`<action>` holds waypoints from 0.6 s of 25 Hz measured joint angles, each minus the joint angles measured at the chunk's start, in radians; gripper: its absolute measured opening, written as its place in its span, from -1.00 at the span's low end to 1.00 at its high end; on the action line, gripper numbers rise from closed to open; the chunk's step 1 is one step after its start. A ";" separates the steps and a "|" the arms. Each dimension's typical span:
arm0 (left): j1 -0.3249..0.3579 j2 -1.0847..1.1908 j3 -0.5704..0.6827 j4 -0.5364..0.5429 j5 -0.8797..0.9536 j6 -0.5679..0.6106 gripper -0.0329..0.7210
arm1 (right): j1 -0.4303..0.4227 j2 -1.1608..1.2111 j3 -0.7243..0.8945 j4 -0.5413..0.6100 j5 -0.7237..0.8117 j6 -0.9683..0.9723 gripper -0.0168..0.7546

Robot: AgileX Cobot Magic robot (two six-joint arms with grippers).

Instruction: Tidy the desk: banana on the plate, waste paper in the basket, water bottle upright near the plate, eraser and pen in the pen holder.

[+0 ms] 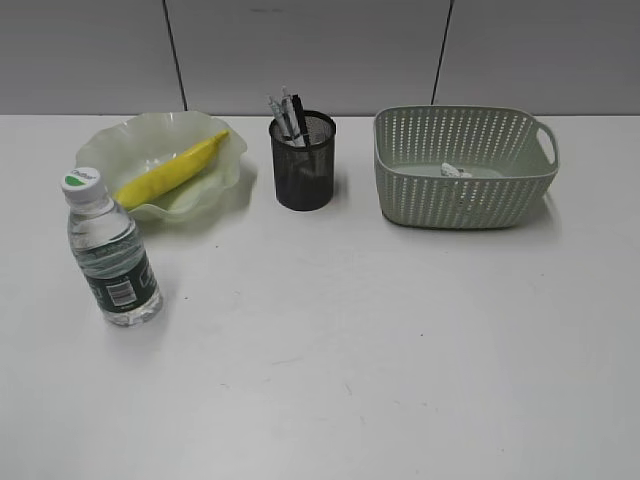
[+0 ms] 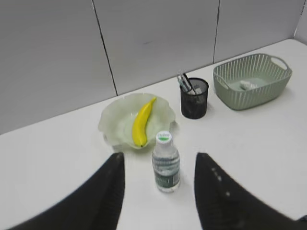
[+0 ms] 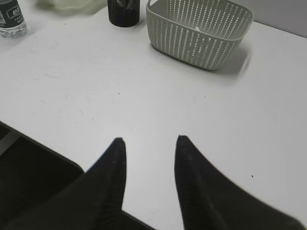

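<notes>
Both tools, left (image 2: pixel 158 191) and right (image 3: pixel 148 163), parted and empty; banana (image 1: pixel 172 170) in plate (image 1: pixel 100 145), waste paper (image 1: pixel 456 170) in basket (image 1: pixel 460 200)

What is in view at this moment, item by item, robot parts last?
desk: one, white, under everything.
plate: one, pale green, wavy rim, back left.
banana: one, yellow, lying in the plate.
bottle: one, clear with white cap and dark green label, upright in front of the plate.
pen holder: one, black mesh, back centre.
pens: several, dark and light, standing in the pen holder; exact count unclear.
basket: one, sage green, back right.
paper: one white wad, inside the basket.
left claw: black, open, empty, above the desk near the bottle.
right claw: black, open, empty, over bare desk.
</notes>
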 joint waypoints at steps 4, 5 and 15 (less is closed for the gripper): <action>0.000 -0.177 0.218 0.000 0.005 0.000 0.03 | 0.000 0.000 0.000 0.000 0.000 0.001 -0.21; 0.000 -0.213 0.276 -0.001 0.005 0.000 0.03 | 0.000 0.000 0.000 0.000 0.000 0.001 -0.21; 0.000 -0.320 0.644 -0.069 -0.139 -0.001 0.02 | 0.000 0.000 0.000 0.012 0.000 0.001 -0.21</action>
